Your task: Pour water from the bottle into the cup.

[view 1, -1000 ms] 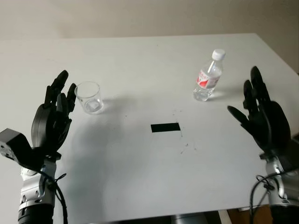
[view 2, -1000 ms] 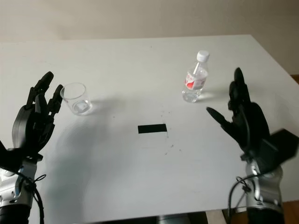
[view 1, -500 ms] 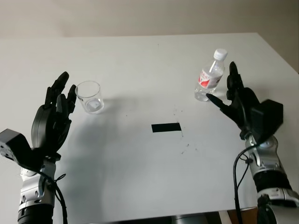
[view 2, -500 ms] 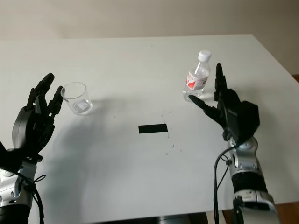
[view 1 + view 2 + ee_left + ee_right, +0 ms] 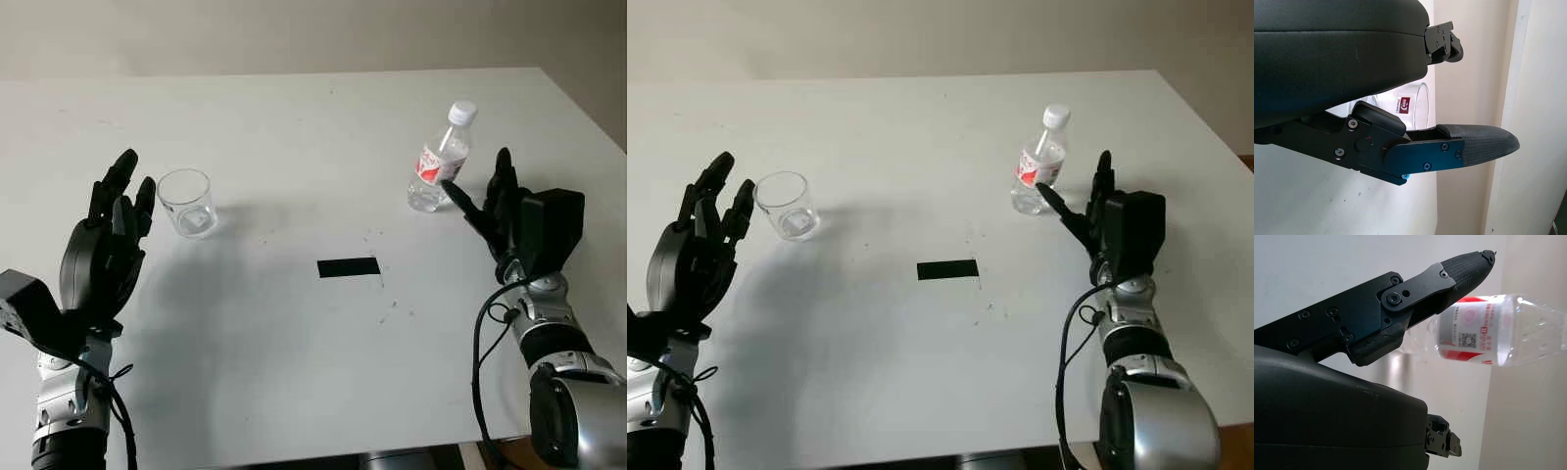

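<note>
Right hand (image 5: 500,211) reaching open beside upright bottle (image 5: 438,168), not gripping. Best wrapping the label band squarely. Left hand (image 5: 106,245) waiting open near cup (image 5: 187,202).

No words or numbers can be read. The clear plastic bottle with a white cap (image 5: 1498,330) wears a red-and-white label carrying a small square code and fine print too small to make out. The clear plastic cup (image 5: 1410,105) bears a small red mark with illegible lettering.
</note>
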Available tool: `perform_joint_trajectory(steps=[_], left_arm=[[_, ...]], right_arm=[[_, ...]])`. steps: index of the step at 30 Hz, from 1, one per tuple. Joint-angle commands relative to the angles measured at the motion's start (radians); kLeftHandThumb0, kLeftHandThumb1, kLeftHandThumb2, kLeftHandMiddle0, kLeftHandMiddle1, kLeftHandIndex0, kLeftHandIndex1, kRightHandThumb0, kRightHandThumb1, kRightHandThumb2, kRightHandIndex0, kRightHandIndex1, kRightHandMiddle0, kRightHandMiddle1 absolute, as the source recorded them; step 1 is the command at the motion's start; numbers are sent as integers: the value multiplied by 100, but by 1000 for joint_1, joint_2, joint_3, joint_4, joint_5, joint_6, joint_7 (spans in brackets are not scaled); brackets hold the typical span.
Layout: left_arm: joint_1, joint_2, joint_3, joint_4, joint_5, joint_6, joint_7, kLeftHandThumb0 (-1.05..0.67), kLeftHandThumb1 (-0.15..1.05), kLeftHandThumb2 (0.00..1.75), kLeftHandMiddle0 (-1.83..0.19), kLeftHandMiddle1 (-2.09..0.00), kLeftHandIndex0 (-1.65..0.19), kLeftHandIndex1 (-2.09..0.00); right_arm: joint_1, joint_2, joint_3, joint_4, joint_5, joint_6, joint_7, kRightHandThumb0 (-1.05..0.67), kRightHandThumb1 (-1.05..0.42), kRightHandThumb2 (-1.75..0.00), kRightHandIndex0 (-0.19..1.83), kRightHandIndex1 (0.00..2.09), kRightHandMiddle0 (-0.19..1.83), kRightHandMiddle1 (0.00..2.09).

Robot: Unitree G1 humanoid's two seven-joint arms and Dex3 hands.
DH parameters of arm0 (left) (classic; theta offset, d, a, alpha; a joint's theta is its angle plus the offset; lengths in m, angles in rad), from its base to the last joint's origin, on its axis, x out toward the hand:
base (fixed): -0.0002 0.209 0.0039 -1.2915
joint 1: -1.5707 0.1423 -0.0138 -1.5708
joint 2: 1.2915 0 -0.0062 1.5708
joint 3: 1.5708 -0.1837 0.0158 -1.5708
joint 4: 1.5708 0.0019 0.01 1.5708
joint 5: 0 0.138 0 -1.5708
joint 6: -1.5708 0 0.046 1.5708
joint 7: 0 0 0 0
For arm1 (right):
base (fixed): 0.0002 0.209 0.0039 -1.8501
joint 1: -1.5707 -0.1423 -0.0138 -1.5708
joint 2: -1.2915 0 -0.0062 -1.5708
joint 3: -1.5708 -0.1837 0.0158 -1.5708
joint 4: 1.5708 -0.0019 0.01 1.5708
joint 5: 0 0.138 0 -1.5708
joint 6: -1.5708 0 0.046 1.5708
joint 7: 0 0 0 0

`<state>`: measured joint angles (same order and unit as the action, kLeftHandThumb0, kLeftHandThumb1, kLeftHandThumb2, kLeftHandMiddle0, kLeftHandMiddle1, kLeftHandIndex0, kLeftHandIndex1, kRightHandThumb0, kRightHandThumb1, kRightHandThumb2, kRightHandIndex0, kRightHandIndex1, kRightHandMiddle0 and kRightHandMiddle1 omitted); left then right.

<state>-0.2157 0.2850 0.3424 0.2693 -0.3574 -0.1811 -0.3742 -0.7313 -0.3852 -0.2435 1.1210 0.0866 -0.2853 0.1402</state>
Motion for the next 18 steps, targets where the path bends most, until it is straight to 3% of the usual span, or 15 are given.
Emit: perform_joint_trajectory(steps=[1,18], left_arm=[[-3,12,-1,0,3,0,-5,-89,105,53,-2,0,19,-49],[-6,-3,-4,-7,0,0,13,-88,105,51,-3,0,19,-50]], right_arm=[[-31,3,1,5,3,-4,15,-92,-94,-6,-19,0,-19,0],[-125,10,73,13,-63,-28,19,-90,-99,-6,-19,0,-19,0]])
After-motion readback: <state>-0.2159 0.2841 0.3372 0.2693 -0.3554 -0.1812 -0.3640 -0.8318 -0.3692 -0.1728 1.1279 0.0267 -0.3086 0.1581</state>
